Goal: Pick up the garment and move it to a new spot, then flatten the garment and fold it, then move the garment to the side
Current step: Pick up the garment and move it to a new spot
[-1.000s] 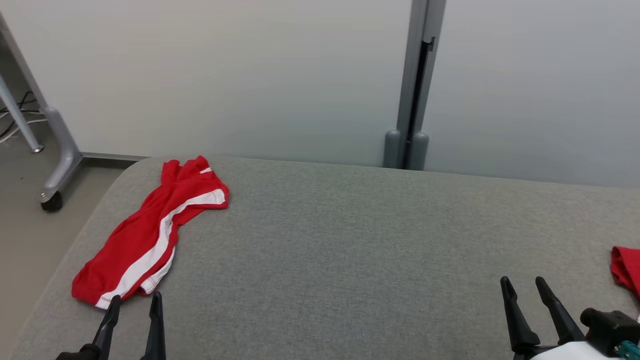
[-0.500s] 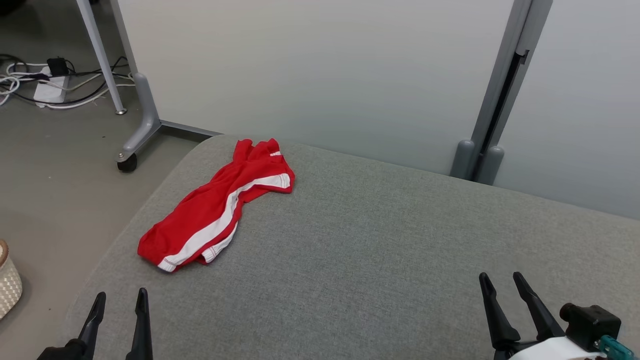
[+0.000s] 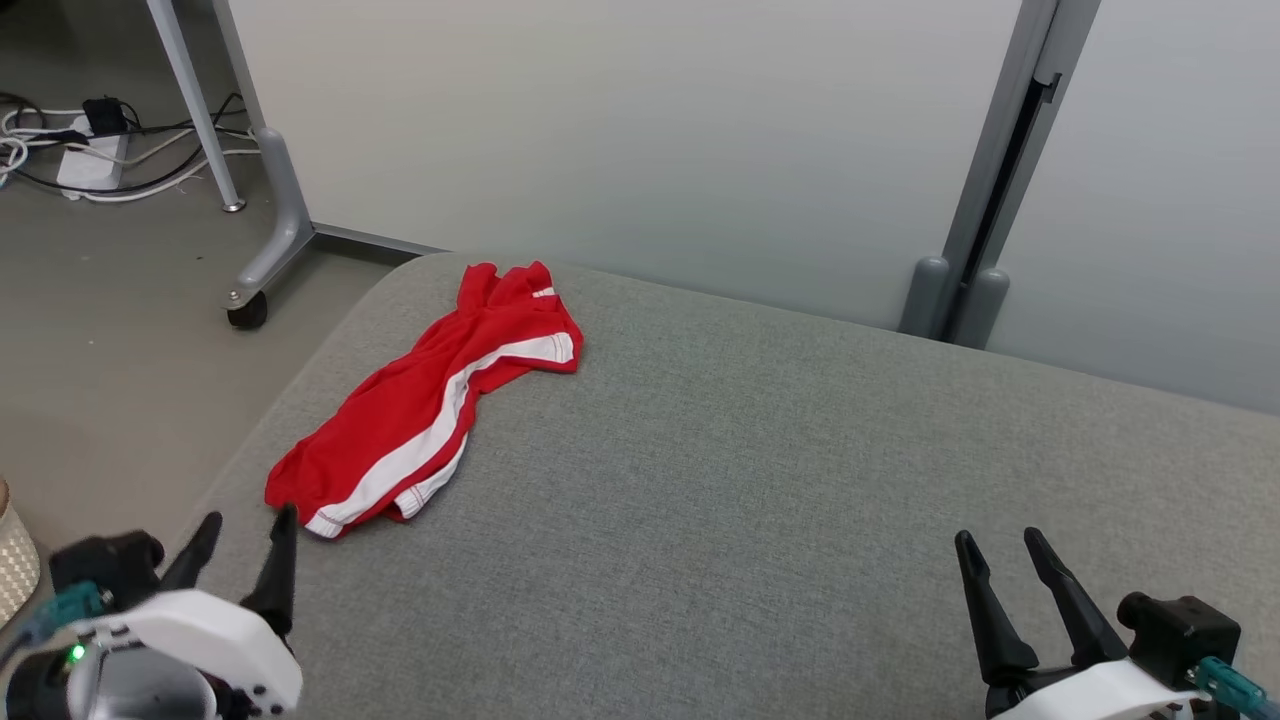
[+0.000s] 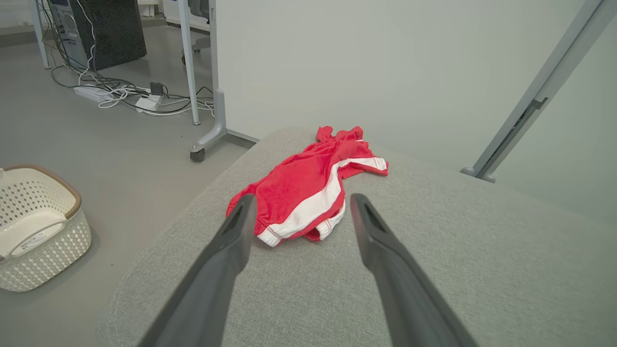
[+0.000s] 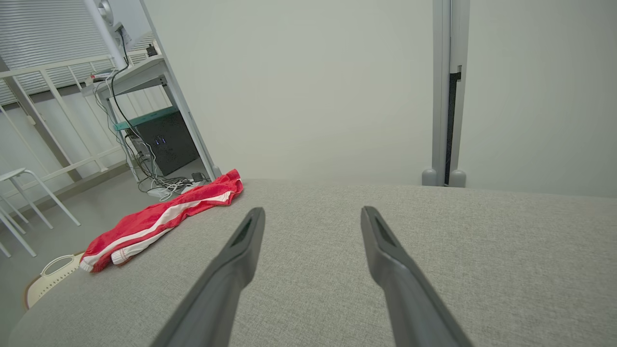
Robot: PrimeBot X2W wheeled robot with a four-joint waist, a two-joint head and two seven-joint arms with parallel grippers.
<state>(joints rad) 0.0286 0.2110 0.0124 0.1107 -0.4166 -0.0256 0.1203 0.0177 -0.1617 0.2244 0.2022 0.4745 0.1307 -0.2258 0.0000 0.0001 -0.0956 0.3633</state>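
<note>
Where the grey padded surface rounds off toward ten o'clock in the head view, the red garment lies crumpled in a long strip. A white stripe runs down it from one o'clock to seven o'clock. Its bunched end sits at one o'clock, close to the surface's far edge. Its white-trimmed hem lies at seven o'clock, near the left rim.

The left gripper stands just at seven o'clock of that hem, apart from the cloth, its two dark fingers spread wide and holding nothing. In the left wrist view the hem shows in the gap between those fingers. The right gripper is at five o'clock in the head view, well apart from the garment. It is equally wide and empty, with bare grey fabric ahead of it.

Beyond the surface at twelve o'clock rises a pale partition wall, with a grey metal post at one o'clock. On the floor at ten o'clock a frame leg ends in a black caster. At eleven o'clock lie tangled cables and a power strip. In the left wrist view a white perforated basket stands on the floor at eight o'clock, and a dark computer tower stands at eleven.
</note>
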